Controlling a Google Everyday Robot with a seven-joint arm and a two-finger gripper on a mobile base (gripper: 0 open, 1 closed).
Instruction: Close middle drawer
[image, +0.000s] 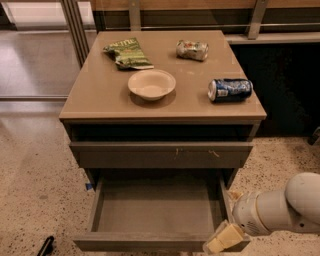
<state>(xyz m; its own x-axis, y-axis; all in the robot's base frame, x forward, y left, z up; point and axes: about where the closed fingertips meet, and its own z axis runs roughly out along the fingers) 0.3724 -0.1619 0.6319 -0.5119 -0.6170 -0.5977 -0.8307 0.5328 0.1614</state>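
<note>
The middle drawer (157, 207) is pulled far out of the tan cabinet, showing its grey box interior. Its plain front (145, 243) runs along the bottom edge of the view. Above it is the wider front with pale scratch marks (160, 153), which is pushed in. My gripper (223, 240) is low at the bottom right, at the front right corner of the open drawer, with the white arm (285, 205) behind it. Whether it touches the drawer front I cannot tell.
On the cabinet top (100, 95) lie a green chip bag (127, 52), a white bowl (151, 84), a crushed can (192, 49) and a blue can on its side (230, 90). Speckled floor surrounds the cabinet. A dark object (46, 246) lies at the bottom left.
</note>
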